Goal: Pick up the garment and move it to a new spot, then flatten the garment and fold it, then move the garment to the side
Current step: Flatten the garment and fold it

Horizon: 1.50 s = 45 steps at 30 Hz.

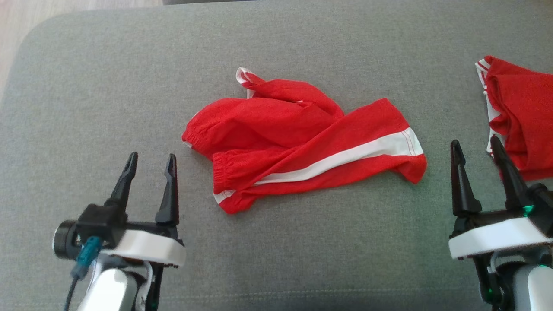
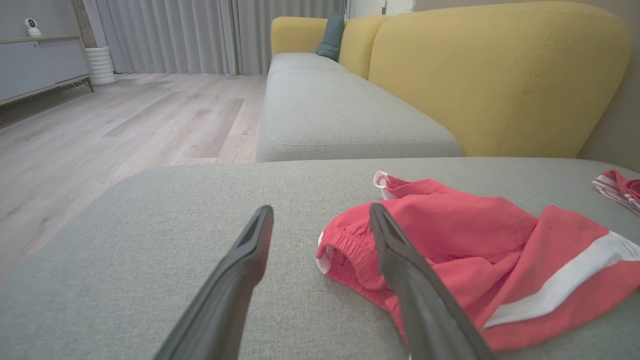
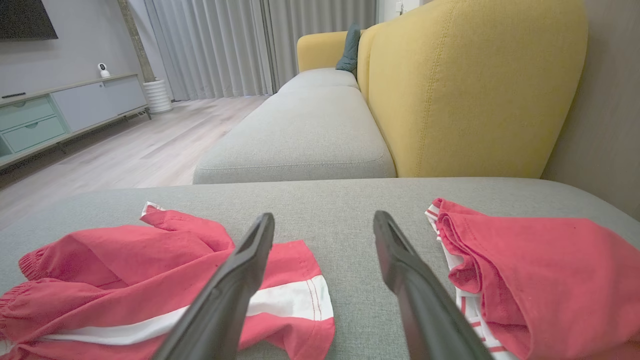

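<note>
Left gripper [image 1: 152, 156] and right gripper [image 1: 474, 141] sit low in the head view, both spread wide and empty. Red shorts [image 1: 302, 138] lie crumpled mid-cushion [image 1: 302, 43] between them, with another red cloth [image 1: 522, 112] far right. Left wrist view: shorts lie ahead, rightward. Right wrist view: shorts left, cloth right.
</note>
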Motion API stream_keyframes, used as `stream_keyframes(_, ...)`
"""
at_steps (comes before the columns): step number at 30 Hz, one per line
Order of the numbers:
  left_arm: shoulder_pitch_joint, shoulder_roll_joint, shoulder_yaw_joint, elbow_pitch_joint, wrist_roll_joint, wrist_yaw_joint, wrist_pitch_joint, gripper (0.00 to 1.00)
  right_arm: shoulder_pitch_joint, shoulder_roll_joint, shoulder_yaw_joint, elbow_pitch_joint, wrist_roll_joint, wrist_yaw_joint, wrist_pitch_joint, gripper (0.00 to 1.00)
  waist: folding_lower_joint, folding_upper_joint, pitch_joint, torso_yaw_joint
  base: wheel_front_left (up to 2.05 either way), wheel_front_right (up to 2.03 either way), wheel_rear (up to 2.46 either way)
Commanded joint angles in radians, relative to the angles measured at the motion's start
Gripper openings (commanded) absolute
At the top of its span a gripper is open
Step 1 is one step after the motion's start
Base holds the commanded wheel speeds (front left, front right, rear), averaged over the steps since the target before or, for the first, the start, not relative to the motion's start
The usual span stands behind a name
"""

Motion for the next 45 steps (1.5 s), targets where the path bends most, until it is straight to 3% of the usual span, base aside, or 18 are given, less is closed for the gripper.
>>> stream_keyframes(1, -0.045, 0.022, 0.023, -0.029, 0.014, 0.004, 0.0, 1.0, -0.025, -0.005, 0.021, -0.037, 0.009, -0.001, -0.002, 1.0, 0.0, 0.0, 0.002, 0.0, 0.0, 0.0, 0.0)
stream_keyframes(5, -0.06, 0.023, -0.017, -0.011, 0.004, -0.031, 0.056, 1.0, -0.029, -0.005, 0.024, -0.035, 0.011, -0.001, -0.002, 1.0, 0.0, 0.0, 0.011, -0.001, 0.0, 0.0, 0.0)
stream_keyframes(12, -0.08, 0.017, -0.097, 0.047, -0.086, -0.132, 0.283, 1.0, -0.04, -0.005, 0.029, -0.027, 0.014, -0.001, -0.004, 1.0, 0.0, 0.0, 0.038, -0.007, 0.0, 0.0, 0.0)
stream_keyframes(25, -0.113, 0.028, -0.108, 0.071, -0.147, -0.177, 0.368, 1.0, -0.052, -0.005, 0.029, -0.017, 0.023, -0.001, -0.01, 1.0, 0.0, 0.0, 0.066, -0.023, 0.0, 0.0, 0.0)
stream_keyframes(26, -0.113, 0.029, -0.109, 0.073, -0.15, -0.178, 0.371, 0.97, -0.052, -0.005, 0.028, -0.017, 0.023, -0.001, -0.011, 1.0, 0.0, 0.0, 0.068, -0.023, 0.0, 0.0, 0.0)
stream_keyframes(27, -0.114, 0.029, -0.111, 0.074, -0.152, -0.18, 0.375, 0.62, -0.053, -0.005, 0.028, -0.015, 0.025, -0.001, -0.011, 1.0, 0.0, 0.0, 0.069, -0.024, 0.0, 0.0, 0.0)
stream_keyframes(29, -0.117, 0.031, -0.111, 0.075, -0.155, -0.183, 0.374, 0.05, -0.054, -0.005, 0.027, -0.014, 0.028, -0.001, -0.013, 1.0, 0.0, 0.0, 0.074, -0.023, 0.0, 0.0, 0.0)
stream_keyframes(30, -0.119, 0.032, -0.112, 0.076, -0.156, -0.185, 0.373, 0.0, -0.055, -0.005, 0.026, -0.013, 0.029, -0.001, -0.013, 1.0, 0.0, 0.0, 0.076, -0.023, 0.0, 0.0, 0.0)
stream_keyframes(38, -0.131, 0.039, -0.112, 0.084, -0.152, -0.183, 0.352, 0.0, -0.074, -0.006, -0.009, 0.033, 0.016, -0.001, 0.006, 1.0, 0.0, 0.0, 0.086, -0.021, 0.0, 0.0, 0.0)
stream_keyframes(45, -0.156, 0.037, -0.118, 0.073, -0.138, -0.177, 0.337, 0.0, -0.166, -0.071, 0.011, 0.164, 0.042, -0.001, 0.099, 1.0, 0.0, 0.0, 0.119, -0.004, 0.0, 0.0, 0.0)
